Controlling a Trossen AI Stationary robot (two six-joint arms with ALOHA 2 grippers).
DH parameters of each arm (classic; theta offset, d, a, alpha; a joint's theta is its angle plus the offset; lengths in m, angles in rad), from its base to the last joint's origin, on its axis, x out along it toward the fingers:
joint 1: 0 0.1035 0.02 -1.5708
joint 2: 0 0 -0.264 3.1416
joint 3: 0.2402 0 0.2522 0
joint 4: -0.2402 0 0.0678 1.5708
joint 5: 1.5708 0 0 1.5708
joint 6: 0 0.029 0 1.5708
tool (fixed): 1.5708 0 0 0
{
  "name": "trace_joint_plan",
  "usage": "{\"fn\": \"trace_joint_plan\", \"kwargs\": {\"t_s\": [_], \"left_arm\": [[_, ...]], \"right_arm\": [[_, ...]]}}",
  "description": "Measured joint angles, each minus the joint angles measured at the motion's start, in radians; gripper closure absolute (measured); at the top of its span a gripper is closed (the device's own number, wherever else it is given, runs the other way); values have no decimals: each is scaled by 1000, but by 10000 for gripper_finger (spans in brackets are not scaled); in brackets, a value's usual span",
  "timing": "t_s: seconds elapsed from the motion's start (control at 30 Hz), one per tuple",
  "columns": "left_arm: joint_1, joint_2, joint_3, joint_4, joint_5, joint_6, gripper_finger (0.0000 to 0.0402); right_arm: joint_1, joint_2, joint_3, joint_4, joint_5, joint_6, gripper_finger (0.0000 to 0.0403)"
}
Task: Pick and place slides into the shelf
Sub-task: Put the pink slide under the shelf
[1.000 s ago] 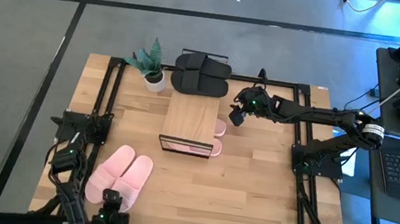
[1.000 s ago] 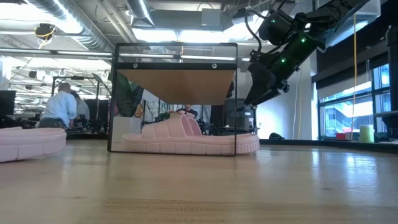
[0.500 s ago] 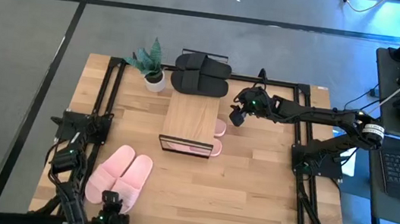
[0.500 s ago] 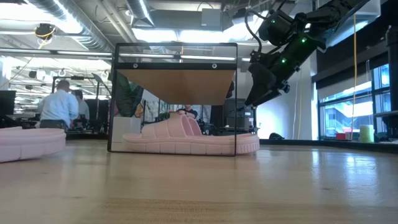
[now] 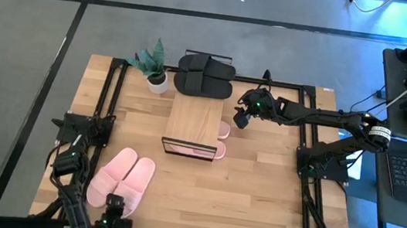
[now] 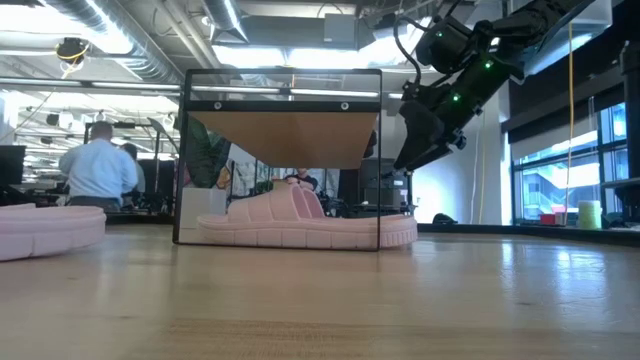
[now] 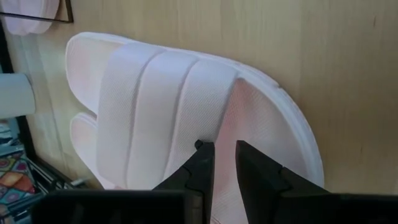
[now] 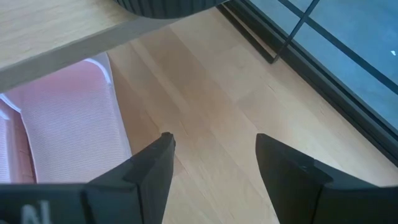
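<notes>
- Slides and shelf share a wooden table [image 5: 257, 183] seen from above, ringed by a black frame — two dark arms reach in from opposite sides.
- Shelf [image 5: 195, 119], a light wood board on thin black legs, stands mid-table; a pink pair of slides [image 6: 300, 222] sits beneath it, heel ends poking out on the right arm's side.
- Black slides [image 5: 205, 75] lie side by side on top of the shelf, at its far end and next to a small potted plant [image 5: 155, 67].
- Second pink pair [image 5: 122, 178] rests on the near-left part of the table, well apart from the shelf.
- Right gripper [image 5: 240, 118] hangs in the air just beside the shelf's right side, its fingers spread wide with nothing between them; the wrist view shows bare wood between them and the tucked-in pink slide close by.
- Left gripper [image 7: 217, 163] sits low at the near edge — its fingers [image 7: 202, 168] are drawn close together, a narrow gap left, tips at the strap edge of the nearer pink slide; whether they pinch it cannot be told.
</notes>
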Motion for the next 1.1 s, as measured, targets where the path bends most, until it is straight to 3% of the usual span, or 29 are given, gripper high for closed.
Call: {"fn": "trace_joint_plan", "kwargs": {"t_s": [0.9, 1.1], "left_arm": [[1, 0, 1, 5, -16, 20, 343], [43, 0, 0, 0, 46, -29, 343]], "right_arm": [[0, 0, 0, -1, 0, -30, 178], [0, 0, 0, -1, 0, -30, 178]]}}
